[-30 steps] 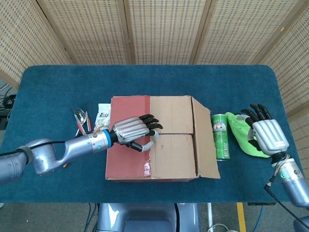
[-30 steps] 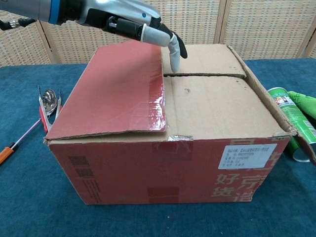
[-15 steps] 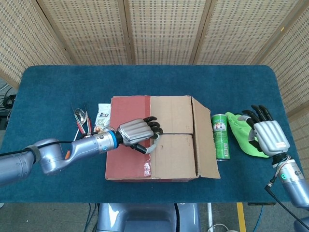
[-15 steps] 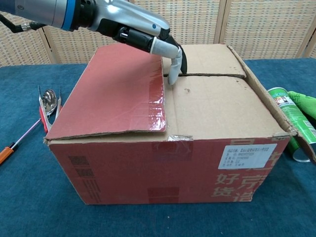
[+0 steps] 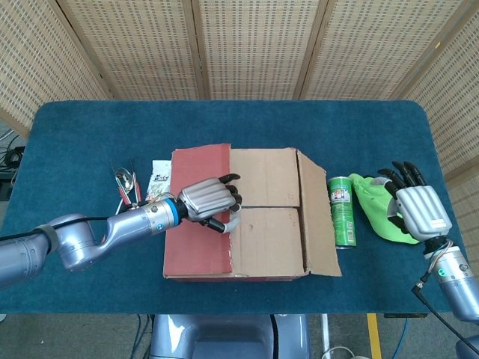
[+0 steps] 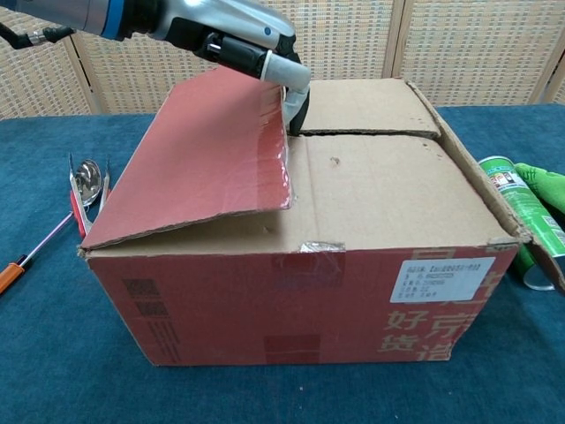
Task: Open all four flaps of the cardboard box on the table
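Note:
The cardboard box [image 5: 254, 265] stands mid-table, also close up in the chest view [image 6: 353, 300]. Its red left flap [image 5: 196, 239] is raised a little at its free edge [image 6: 203, 150]. My left hand [image 5: 208, 202] holds that edge, fingers curled over the top and a fingertip hooked beneath [image 6: 296, 102]. Two brown inner flaps [image 5: 269, 176] lie flat with a seam between them. The right flap [image 5: 318, 224] hangs outward. Far to the right, my right hand [image 5: 419, 211] hovers with fingers spread and holds nothing.
A green can [image 5: 342, 212] lies just right of the box, with a green cloth [image 5: 372, 196] under my right hand. Left of the box lie a spoon [image 5: 124, 179], red-handled pliers [image 6: 81, 208], a snack packet [image 5: 159, 179] and a screwdriver [image 6: 18, 269].
My left hand has pulled back to the left, and the red flap's free edge has lifted off the inner flaps. The right hand has barely moved.

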`<action>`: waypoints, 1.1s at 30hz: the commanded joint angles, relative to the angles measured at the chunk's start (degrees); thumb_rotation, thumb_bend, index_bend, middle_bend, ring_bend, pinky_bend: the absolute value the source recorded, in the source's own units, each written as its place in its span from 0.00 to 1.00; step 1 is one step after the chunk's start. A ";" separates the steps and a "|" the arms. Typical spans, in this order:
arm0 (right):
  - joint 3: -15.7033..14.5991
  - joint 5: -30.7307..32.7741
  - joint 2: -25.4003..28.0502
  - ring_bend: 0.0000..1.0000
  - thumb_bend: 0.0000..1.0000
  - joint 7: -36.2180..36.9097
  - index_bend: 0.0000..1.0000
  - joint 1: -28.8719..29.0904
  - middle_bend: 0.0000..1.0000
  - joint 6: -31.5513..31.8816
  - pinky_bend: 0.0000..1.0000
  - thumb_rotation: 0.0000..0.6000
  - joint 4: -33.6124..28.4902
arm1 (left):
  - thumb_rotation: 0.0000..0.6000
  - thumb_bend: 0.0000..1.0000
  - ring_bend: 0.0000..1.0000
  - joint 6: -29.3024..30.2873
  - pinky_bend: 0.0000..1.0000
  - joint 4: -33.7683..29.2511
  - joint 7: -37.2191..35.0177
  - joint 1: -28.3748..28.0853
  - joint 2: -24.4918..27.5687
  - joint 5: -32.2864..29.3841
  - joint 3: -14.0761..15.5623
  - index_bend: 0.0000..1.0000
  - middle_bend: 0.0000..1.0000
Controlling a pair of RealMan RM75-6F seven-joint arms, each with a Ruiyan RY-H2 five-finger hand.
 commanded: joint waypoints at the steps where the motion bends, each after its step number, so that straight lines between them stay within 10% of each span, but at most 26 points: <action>1: 0.23 0.15 -0.08 0.00 1.00 0.19 0.26 -0.07 0.19 0.14 0.00 1.00 0.12 | 0.06 0.54 0.25 0.98 0.00 -0.51 0.43 0.56 0.79 -0.48 -0.27 0.58 0.37; 33: 1.76 -0.04 -0.77 0.00 1.00 0.43 0.26 1.76 0.19 -1.92 0.00 1.00 0.55 | 0.06 0.52 0.26 16.57 0.00 -10.51 -3.99 12.46 20.49 7.28 0.75 0.58 0.38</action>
